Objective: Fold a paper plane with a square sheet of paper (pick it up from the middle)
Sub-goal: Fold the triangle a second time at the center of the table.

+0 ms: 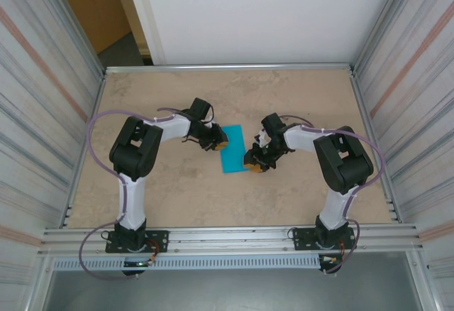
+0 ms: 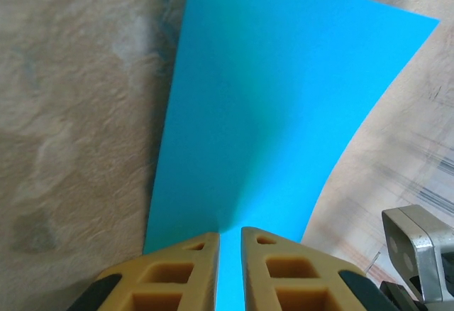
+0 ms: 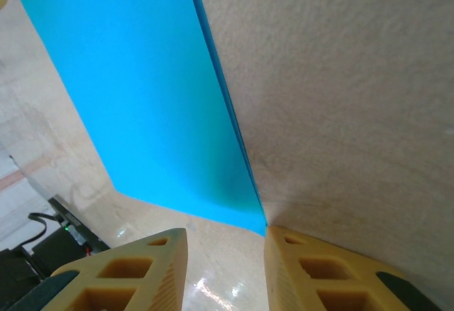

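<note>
Paper sheet (image 1: 233, 149) | left tool (image 2: 229, 236) slightly parted over it, tool body cut off | right tool (image 3: 225, 238) parted, empty, at sheet corner

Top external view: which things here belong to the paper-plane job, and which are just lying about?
Belongs to the job:
teal paper, a narrow rectangle on the table
left gripper, slightly open over the paper
right gripper, open at the paper's corner

Just surroundings:
table
ribbed metal side walls
white panel behind the table
</note>
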Robot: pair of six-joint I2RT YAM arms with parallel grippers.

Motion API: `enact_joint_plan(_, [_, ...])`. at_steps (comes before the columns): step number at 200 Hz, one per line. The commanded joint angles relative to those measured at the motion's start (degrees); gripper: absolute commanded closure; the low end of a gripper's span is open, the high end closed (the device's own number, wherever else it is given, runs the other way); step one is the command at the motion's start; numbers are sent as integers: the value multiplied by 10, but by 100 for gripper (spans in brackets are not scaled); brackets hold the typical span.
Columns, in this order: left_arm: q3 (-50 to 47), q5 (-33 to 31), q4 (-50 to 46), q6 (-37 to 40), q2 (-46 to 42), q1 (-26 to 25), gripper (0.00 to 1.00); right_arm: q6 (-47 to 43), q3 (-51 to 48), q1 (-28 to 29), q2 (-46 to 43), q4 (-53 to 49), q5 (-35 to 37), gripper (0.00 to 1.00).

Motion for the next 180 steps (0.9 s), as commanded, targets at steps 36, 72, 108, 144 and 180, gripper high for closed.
enact_joint_plan(36, [-7,-28,-56,0,52,2,83,-6,-10,2,-5,-22,8,68])
enact_joint_plan(72, [-10,-27,-58,1,51,3,83,-1,1,2,-5,-7,4,70])
enact_joint_plan(108, [-11,-25,-58,4,50,3,83,9,-4,-4,-21,15,-1,73])
enact_joint_plan(144, [-11,-24,-58,6,51,3,83,21,-16,-12,-35,37,-6,73])
enact_joint_plan(180, [-10,-23,-57,7,49,3,83,33,-17,-18,-27,51,-17,75])
